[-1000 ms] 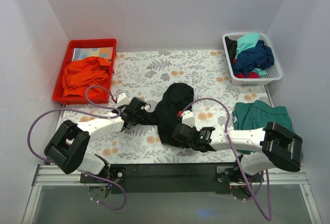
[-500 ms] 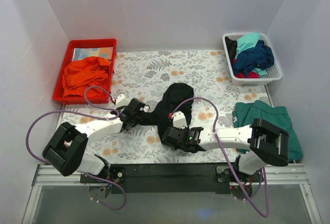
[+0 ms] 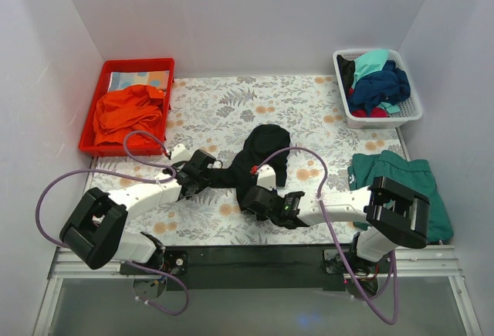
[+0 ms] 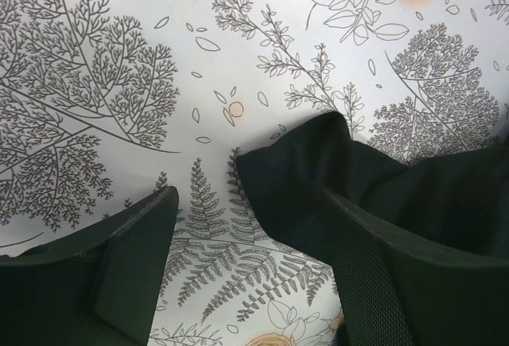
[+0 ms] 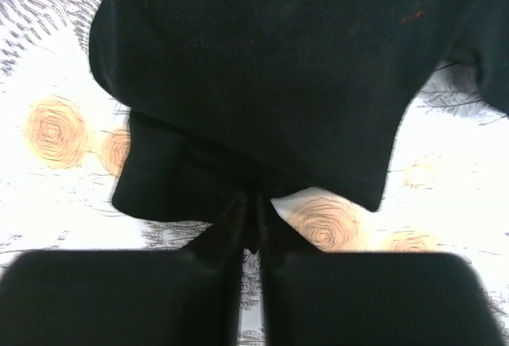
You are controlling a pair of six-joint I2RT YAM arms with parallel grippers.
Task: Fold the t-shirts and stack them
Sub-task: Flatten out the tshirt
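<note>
A crumpled black t-shirt [image 3: 261, 158] lies mid-table on the floral cloth. My right gripper [image 3: 249, 196] is at its near edge. In the right wrist view its jaws [image 5: 254, 205] are pressed together, pinching a fold of the black t-shirt [image 5: 254, 68]. My left gripper [image 3: 219, 171] sits low at the shirt's left edge. In the left wrist view it [image 4: 248, 203] stands open, with a corner of the black cloth [image 4: 318, 179] lying between the fingers and untouched by them. A teal t-shirt [image 3: 390, 174] lies at the right. Turquoise [image 3: 371, 62] and navy [image 3: 382, 85] t-shirts fill the basket.
A red tray [image 3: 139, 63] with orange cloth [image 3: 123, 112] stands at the back left. A white basket [image 3: 384, 122] of clothes stands at the back right. White walls close in three sides. Purple cables loop above both arms.
My right gripper slid left along the shirt's near edge and closed on the cloth. The left arm crept slightly away from the shirt and stayed open.
</note>
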